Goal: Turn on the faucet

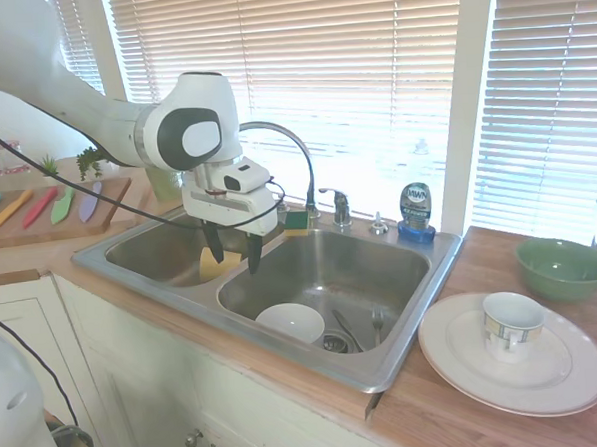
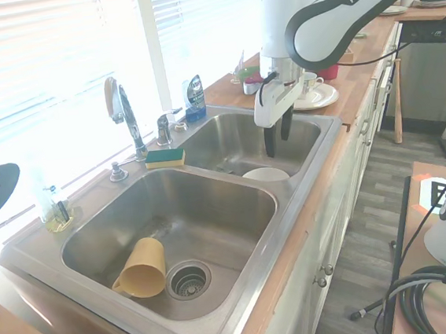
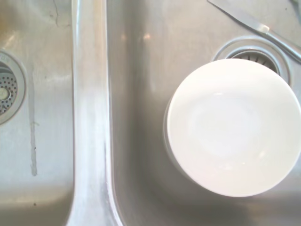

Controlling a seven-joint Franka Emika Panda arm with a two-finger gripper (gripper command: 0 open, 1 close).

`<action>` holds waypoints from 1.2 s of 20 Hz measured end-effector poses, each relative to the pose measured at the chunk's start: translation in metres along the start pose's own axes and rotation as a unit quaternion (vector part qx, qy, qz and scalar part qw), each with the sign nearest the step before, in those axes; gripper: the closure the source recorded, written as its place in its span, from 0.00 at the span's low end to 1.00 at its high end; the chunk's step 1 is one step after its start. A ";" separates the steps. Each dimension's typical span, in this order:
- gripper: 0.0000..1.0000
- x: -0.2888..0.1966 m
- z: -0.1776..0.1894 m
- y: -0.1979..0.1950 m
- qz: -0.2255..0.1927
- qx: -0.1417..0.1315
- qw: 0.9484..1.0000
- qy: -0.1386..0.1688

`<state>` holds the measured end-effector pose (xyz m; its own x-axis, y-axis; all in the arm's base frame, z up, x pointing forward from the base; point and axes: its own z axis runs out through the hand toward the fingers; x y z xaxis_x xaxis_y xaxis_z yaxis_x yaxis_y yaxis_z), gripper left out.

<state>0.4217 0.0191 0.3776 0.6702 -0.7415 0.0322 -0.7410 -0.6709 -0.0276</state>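
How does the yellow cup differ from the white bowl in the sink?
The yellow cup lies on its side in one basin, by that drain; the white bowl sits upright in the other basin, below the pincer. The cup is taller and has a handle; the bowl is low, wide and handleless. Both look empty.

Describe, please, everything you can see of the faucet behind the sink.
The faucet is thin, shiny chrome with a tall arched gooseneck spout that curves forward over the sink. Its separate short lever handle stands on a post beside it on the sink's back deck. No water can be seen running. A yellow-green sponge lies by its base. The gripper hangs apart from it, open, above the divider between the basins.
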 end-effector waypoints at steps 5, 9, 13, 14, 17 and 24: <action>1.00 0.004 0.000 0.001 0.004 0.006 1.000 0.004; 1.00 0.006 0.000 0.001 0.005 0.010 1.000 0.006; 1.00 0.008 0.002 0.003 0.007 0.008 1.000 0.004; 1.00 0.008 0.003 0.003 0.008 0.008 1.000 0.004; 1.00 0.009 0.004 0.005 0.009 0.007 1.000 0.003; 1.00 0.010 0.007 0.007 0.007 0.005 1.000 0.002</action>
<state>0.4233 0.0073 0.3712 0.6602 -0.7503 0.0356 -0.7494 -0.6611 -0.0371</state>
